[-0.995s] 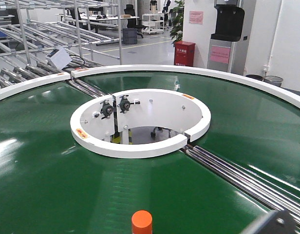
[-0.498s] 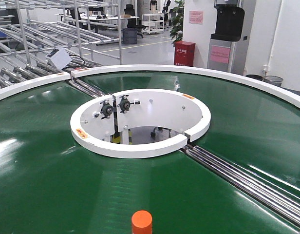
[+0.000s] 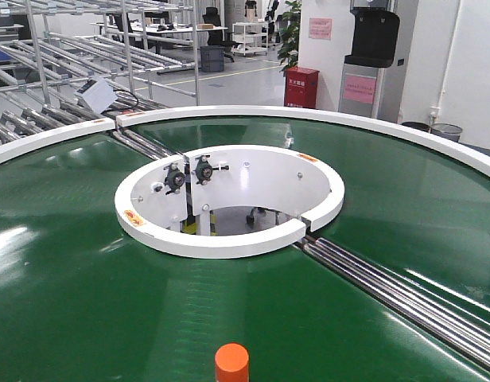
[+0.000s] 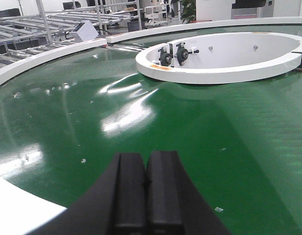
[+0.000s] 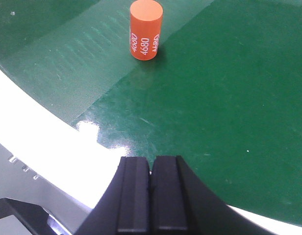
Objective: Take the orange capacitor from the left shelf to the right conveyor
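- Orange capacitor [image 5: 146, 31] stands upright on the green belt of the right conveyor [image 5: 229, 98], near the white outer rim; white "4680" reads down its side.
- Front view: orange capacitor [image 3: 231, 362] sits at the bottom edge of frame, on the belt between the rim nearest me and the white-walled central opening [image 3: 229, 199].
- My right end effector [image 5: 151, 196] has its black fingers pressed together, nothing between them; it hangs over the conveyor's white rim, well apart from the capacitor.
- My left end effector [image 4: 146, 196] also has its fingers pressed together, nothing pinched; it sits low over the belt [image 4: 141, 122] near the white rim at the lower left.
- Neither end effector touches the capacitor.
- Steel rollers [image 3: 388, 290] cross the belt from the central opening toward the lower right; a second set [image 3: 145, 143] runs toward the upper left.
- Two black bearing blocks [image 3: 189, 173] are mounted on the inner wall of the opening.
- Bare roller-rail racks [image 3: 70, 56] stand behind the conveyor at upper left; a small white box [image 3: 96, 94] sits by them.
- Red cabinet [image 3: 301, 86] and a potted plant [image 3: 291, 32] stand in the background.
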Controlling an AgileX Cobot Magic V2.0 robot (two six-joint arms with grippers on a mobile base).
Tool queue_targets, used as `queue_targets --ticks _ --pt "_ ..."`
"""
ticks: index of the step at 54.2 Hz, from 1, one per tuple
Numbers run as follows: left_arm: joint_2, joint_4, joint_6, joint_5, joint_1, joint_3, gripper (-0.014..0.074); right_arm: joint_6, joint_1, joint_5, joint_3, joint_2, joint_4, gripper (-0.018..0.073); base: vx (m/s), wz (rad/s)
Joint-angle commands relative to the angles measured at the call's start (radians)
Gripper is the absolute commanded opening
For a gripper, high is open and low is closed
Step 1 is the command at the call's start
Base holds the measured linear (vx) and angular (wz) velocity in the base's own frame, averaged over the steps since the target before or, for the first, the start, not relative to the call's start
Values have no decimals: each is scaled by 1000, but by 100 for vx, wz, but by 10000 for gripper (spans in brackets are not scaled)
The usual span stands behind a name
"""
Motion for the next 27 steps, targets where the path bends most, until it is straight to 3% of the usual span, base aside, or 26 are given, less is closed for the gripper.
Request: queue_targets --ticks 1,14,27 --pt "-12 -4 -2 -82 -5 32 -6 -7 -1 -57 -27 -7 -10 -11 0 0" --pt "-12 -4 -2 -82 -5 32 -6 -7 -25 -96 -15 -72 -13 -11 0 0" --pt "-12 -4 -2 -82 -5 32 -6 -7 -251 -400 212 -260 -8 -11 0 0"
